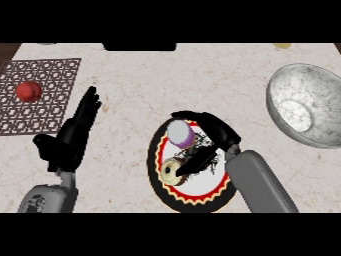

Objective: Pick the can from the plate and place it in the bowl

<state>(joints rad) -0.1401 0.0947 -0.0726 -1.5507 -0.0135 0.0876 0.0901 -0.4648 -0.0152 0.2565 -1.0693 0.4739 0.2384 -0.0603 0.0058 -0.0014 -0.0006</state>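
Your right hand [216,134] sits over the plate [158,172], fingers open round the can [180,134], which stands at the plate's 12 o'clock. A doughnut [174,170] lies on the plate at the can's 6 o'clock, under your thumb. The bowl [313,105] is at 2 o'clock from the plate, well apart. Your left hand [73,135] rests open at 9 o'clock, fingers straight, beside a mat [47,80] bearing a red ball [29,91].

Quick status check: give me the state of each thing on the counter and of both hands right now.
can: standing on the plate, right hand's fingers open round it
plate: flat on the counter, under the can
bowl: holds nothing, right of the plate
red ball: resting on the patterned mat
right hand: open round the can
left hand: open, resting, holding nothing
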